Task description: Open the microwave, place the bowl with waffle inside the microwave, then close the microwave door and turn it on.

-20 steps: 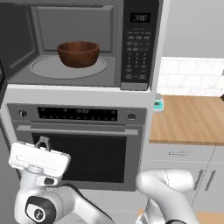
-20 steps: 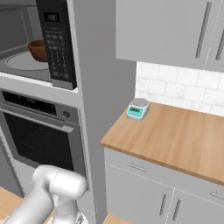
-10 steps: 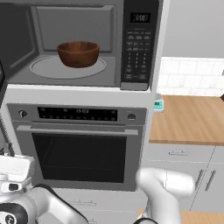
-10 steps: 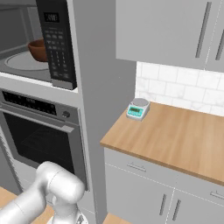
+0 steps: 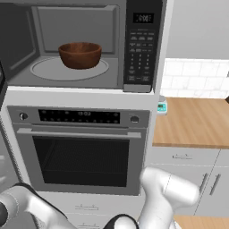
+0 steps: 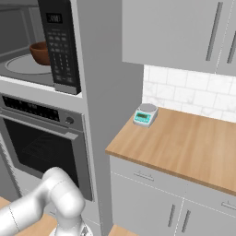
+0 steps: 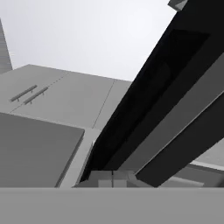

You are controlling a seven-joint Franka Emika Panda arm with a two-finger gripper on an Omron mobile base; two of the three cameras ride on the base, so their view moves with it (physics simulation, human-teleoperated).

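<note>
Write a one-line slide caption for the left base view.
Brown bowl sits on the turntable inside the open microwave, above the wall oven.

Steel wall oven [image 5: 82,152] — small scale [image 6: 145,115] sits on wooden counter [image 6: 184,147].

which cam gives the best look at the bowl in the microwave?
Left base view. The bowl sits in full view on the turntable inside the open microwave. In the right base view the keypad panel hides all but part of the bowl's side. The hand view faces the black microwave door.
</note>
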